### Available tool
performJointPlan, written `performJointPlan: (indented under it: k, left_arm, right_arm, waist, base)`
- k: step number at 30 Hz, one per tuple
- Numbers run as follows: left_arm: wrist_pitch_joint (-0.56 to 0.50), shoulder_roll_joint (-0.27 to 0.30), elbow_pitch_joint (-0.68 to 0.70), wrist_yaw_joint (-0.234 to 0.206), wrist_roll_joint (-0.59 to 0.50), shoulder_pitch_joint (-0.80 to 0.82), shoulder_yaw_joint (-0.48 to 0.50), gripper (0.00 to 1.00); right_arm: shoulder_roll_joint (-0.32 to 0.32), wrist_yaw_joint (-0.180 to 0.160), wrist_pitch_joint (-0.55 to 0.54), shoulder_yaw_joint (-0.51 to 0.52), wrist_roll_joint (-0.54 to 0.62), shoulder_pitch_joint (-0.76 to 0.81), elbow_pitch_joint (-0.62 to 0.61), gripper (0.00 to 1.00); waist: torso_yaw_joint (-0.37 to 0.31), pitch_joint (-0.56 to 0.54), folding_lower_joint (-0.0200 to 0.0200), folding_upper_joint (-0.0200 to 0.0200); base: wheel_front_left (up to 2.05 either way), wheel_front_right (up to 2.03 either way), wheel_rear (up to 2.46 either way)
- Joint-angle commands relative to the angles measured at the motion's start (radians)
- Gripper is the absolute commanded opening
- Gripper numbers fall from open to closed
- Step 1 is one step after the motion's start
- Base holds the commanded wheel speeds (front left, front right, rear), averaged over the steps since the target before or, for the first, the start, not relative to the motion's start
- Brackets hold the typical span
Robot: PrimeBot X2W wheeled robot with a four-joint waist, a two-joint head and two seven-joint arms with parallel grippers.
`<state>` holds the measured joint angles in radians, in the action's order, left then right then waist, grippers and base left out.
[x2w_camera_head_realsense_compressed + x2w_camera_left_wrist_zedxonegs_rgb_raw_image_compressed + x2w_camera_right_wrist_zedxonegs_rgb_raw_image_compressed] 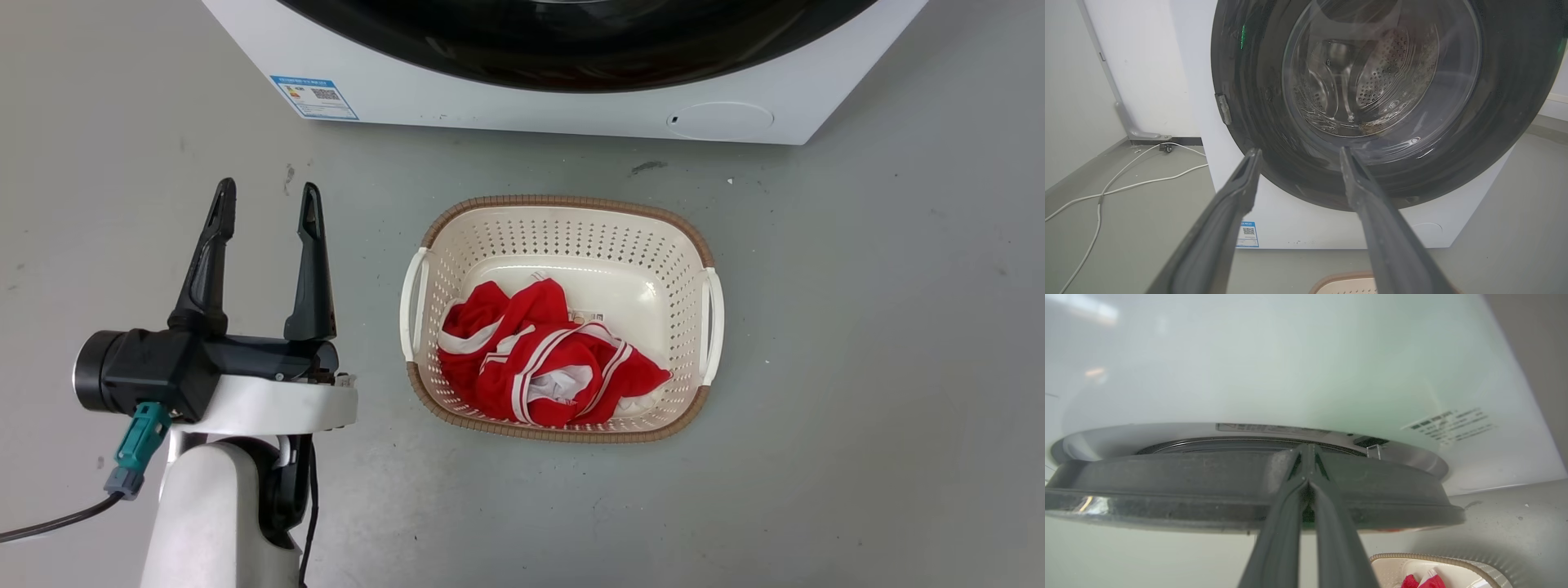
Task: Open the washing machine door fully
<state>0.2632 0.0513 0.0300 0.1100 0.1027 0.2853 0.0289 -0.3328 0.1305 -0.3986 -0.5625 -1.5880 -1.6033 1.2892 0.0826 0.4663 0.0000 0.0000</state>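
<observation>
The washing machine door (1498,122) is a glossy black ring around a bulging clear glass bowl, through which the steel drum shows. Its lower arc (571,57) reaches into the top of the head view. My left gripper (265,192) hovers open over the floor at the left, well short of the machine, with nothing between its fingers. In its wrist view my left gripper (1298,151) points at the door's lower part. Seen edge-on, the door (1167,486) stands slightly off the white front, and my right gripper (1308,453) is shut with its tips at the door's rim.
A cream laundry basket (563,202) with red-and-white clothes (539,359) sits on the grey floor just in front of the machine. White cables (1126,179) trail over the floor to the machine's left, by a wall. A blue label (314,96) marks the machine's lower left corner.
</observation>
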Motion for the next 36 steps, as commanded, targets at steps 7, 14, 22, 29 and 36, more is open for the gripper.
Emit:
performJointPlan:
  k: [7, 14, 22, 29, 36]
  left_arm:
    - [0.002, -0.001, -0.009, -0.005, 0.003, 0.012, -0.006, 1.00]
    - [0.002, -0.001, -0.017, -0.004, 0.005, 0.007, -0.010, 1.00]
    - [0.002, -0.001, -0.026, -0.011, 0.007, -0.012, -0.019, 1.00]
    - [0.002, 0.000, -0.041, -0.013, 0.009, -0.037, -0.027, 1.00]
    - [0.002, 0.000, -0.058, -0.018, 0.002, -0.077, -0.032, 1.00]
  right_arm:
    - [0.077, 0.002, -0.122, -0.006, -0.023, 0.025, -0.007, 0.00]
    - [0.093, 0.006, -0.145, 0.013, -0.045, 0.045, -0.015, 0.00]
    - [0.070, 0.000, -0.177, 0.049, -0.085, 0.104, -0.035, 0.00]
    - [0.070, 0.000, -0.270, 0.058, -0.111, 0.180, -0.083, 0.00]
    - [0.084, 0.000, -0.339, 0.068, -0.137, 0.277, -0.134, 0.00]
  waist:
    - [-0.010, -0.013, 0.0000, 0.0000]
    - [-0.019, -0.034, 0.0000, 0.0000]
    - [-0.024, -0.075, 0.0000, 0.0000]
    - [-0.029, -0.137, 0.0000, 0.0000]
    - [-0.032, -0.215, 0.0000, 0.0000]
  base:
    - [0.00, 0.00, 0.00]
    - [0.00, 0.00, 0.00]
    - [0.00, 0.00, 0.00]
    - [0.00, 0.00, 0.00]
    - [0.00, 0.00, 0.00]
